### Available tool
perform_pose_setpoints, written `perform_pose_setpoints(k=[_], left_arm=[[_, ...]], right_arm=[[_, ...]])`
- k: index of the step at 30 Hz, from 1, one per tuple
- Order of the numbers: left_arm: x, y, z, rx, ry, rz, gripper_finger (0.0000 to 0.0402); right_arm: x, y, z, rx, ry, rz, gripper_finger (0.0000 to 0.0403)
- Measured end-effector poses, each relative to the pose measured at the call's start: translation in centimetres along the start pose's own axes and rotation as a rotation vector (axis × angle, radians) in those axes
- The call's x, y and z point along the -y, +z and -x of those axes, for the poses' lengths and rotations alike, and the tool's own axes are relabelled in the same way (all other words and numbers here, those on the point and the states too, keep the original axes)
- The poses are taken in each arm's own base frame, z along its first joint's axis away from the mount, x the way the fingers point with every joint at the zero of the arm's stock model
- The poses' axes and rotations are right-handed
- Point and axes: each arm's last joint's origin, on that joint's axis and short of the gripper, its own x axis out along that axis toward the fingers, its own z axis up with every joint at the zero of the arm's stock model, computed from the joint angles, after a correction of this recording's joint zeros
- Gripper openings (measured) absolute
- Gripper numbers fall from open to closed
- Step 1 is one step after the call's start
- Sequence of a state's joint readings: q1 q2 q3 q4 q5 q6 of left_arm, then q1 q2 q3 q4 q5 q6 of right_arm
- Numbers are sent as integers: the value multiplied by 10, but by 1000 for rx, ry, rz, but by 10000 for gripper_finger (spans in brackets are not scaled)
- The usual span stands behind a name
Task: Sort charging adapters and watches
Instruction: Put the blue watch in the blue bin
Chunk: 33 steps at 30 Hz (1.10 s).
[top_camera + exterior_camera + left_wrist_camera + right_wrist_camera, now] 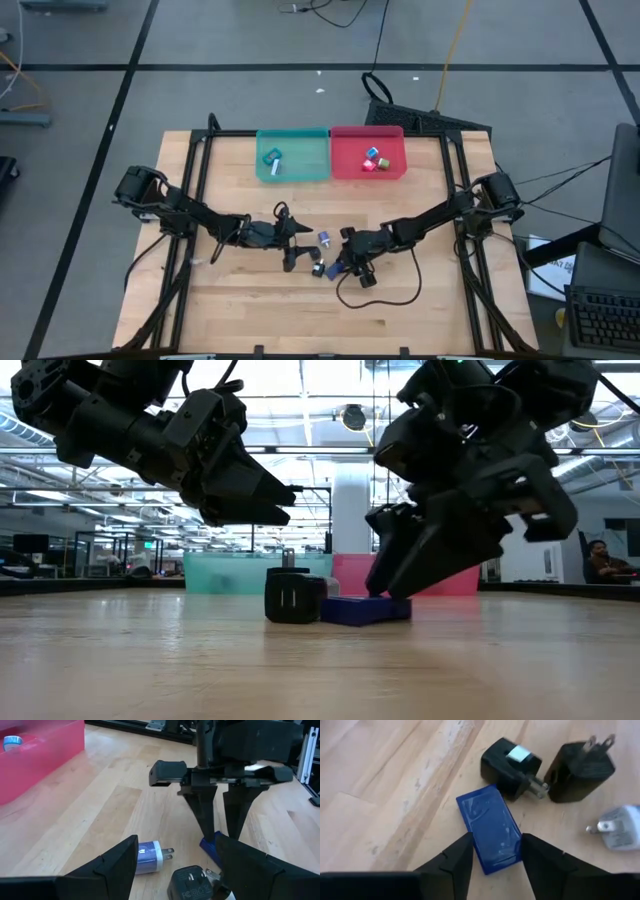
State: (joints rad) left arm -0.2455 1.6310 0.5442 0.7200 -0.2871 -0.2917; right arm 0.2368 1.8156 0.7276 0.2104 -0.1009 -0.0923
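Mid-table, toward the front edge, the dark blue watch [490,828] is straddled but not yet gripped by the open right gripper [492,857], so closing seems needed next, while the left gripper [298,229] is held open nearby.

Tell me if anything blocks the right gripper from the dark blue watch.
Nothing visible does. The right gripper is open, its fingers straddling one end of the dark blue watch flat on the table. Two black adapters lie just beyond its far end.
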Motion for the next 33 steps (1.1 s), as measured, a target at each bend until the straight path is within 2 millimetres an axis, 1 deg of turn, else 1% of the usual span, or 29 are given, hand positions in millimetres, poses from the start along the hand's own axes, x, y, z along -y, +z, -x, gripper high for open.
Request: perform_pose_setpoints(k=[5,8,11,18,22,27,30,33], left_arm=[[0,0,0,0,0,-1,269],[0,0,0,0,-1,-1,269],[0,0,0,-4,1,-2,269],[0,-1,0,-14,3,-1,269],[0,-1,0,-14,2,1,269],[0,-2,0,-22,-22,1,269],[0,-2,0,-22,-24,1,269],[0,-2,0,-22,-24,1,269]], right_arm=[[-1,-3,0,-27,8,-59,149],[-1,-3,0,-27,8,-77,158],[-1,-3,0,-24,8,-73,179],[-2,-2,2,-23,15,-53,247],[-2,-3,5,-39,14,-15,274],[-5,9,18,37,-4,45,291],[-8,16,29,79,-59,89,292],[-10,20,31,109,-105,153,290]])
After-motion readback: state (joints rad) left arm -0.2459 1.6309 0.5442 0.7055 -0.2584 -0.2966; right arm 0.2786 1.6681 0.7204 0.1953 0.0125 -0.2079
